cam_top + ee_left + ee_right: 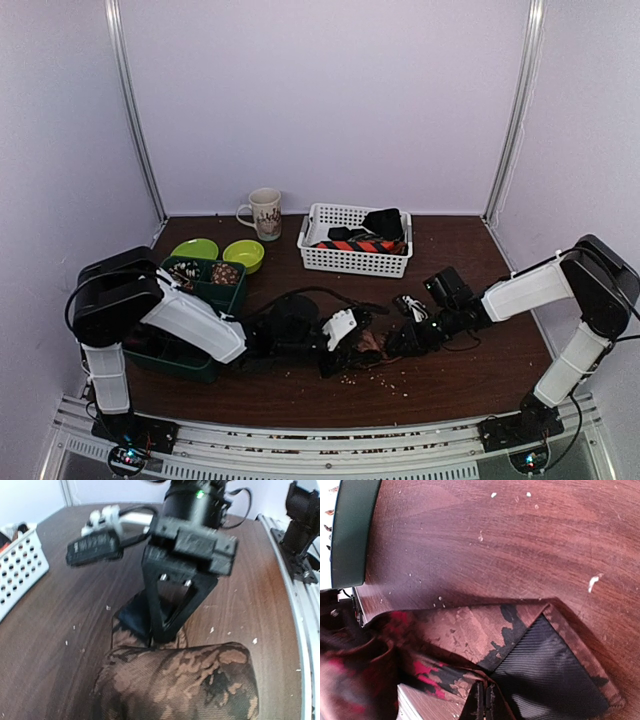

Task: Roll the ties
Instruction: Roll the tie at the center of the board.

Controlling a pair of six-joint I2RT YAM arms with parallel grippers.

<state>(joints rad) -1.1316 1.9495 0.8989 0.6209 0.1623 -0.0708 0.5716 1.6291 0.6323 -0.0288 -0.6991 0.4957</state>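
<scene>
- Left gripper (348, 348) is working at the coil of the brown patterned tie (175, 680), mid-table (480, 375); its opening can't be told.
- Right gripper (483, 701) is pinching the tie's tail, fingers closed tight.
- Judgement: tail wants holding taut and flat while wrapping.

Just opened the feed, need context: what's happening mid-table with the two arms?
Both arms meet over a brown, black-patterned fabric necktie on the wooden table. Its bulky rolled part sits at the left end effector, whose fingers are hidden by fabric. The right end effector is shut, tips down on the tie's flat pointed end; pinching or pressing, unclear. An orange-and-black striped tie lies in the white plastic basket.
</scene>
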